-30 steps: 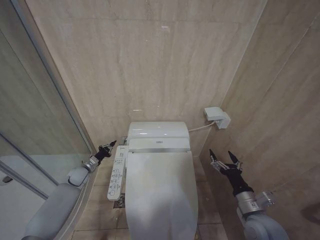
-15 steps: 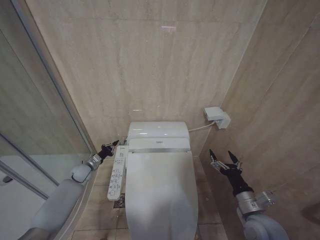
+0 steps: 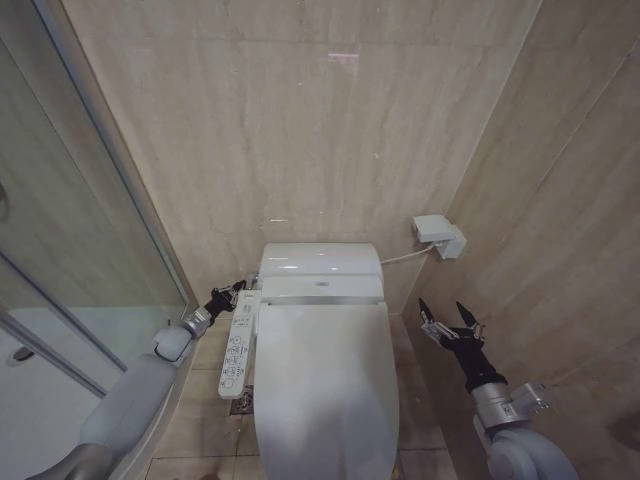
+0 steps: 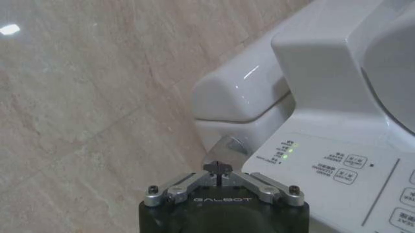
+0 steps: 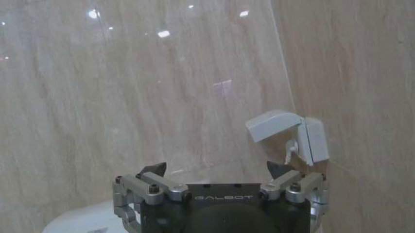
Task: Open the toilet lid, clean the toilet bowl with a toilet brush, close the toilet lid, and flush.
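From the head camera, the toilet lid (image 3: 325, 385) lies down flat over the toilet bowl (image 3: 262, 440), with the button panel (image 3: 236, 350) along its left side. The left pincer (image 3: 233, 294), fingers together, sits at the panel's far end beside the tank (image 3: 320, 264). The right pincer (image 3: 446, 322) hovers right of the toilet, prongs spread. At the left wrist, the closed left pincer (image 4: 218, 168) points at a chrome knob (image 4: 234, 144) under the tank. At the right wrist, the spread right pincer (image 5: 219, 171) faces a wall box (image 5: 288, 132).

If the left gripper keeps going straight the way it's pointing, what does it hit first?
Probably the small chrome fitting under the toilet's white rear housing, beside the button panel. The shut left gripper points right at it, though depth is unclear.
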`<state>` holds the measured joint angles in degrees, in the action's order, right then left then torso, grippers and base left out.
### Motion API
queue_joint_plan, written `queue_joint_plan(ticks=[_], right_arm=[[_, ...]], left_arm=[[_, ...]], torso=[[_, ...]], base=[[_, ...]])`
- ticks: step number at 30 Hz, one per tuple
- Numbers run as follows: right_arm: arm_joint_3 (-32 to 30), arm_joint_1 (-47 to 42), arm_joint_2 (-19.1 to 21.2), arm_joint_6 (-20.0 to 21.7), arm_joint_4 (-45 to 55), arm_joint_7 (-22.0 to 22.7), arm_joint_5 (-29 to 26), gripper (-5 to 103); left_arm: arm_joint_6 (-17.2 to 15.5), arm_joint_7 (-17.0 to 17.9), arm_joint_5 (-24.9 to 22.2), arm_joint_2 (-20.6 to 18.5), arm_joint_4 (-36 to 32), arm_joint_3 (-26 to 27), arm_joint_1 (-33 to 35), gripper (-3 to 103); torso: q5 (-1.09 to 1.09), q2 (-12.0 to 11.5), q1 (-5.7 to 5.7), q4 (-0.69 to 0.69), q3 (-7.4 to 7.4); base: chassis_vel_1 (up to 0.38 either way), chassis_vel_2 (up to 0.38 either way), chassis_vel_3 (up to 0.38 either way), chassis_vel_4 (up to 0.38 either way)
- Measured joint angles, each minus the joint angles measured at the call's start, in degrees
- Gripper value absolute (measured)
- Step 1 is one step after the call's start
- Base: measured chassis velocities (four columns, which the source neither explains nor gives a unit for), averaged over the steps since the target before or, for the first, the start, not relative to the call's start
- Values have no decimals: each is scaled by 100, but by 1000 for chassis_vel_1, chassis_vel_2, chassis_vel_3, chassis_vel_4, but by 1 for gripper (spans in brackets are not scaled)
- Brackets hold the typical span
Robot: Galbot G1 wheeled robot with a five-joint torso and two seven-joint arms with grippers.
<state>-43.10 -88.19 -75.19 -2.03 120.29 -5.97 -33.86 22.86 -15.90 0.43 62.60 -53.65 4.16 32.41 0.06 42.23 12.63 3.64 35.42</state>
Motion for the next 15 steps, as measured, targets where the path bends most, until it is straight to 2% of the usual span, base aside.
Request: queue_joint_plan(ticks=[15], right_arm=[[0, 0, 0, 0, 0, 0, 0, 100]], left_arm=[[179, -151, 14, 122, 453, -188, -277, 0]], torso=[[-6, 0, 0, 1, 1]], base=[[0, 0, 0, 0]])
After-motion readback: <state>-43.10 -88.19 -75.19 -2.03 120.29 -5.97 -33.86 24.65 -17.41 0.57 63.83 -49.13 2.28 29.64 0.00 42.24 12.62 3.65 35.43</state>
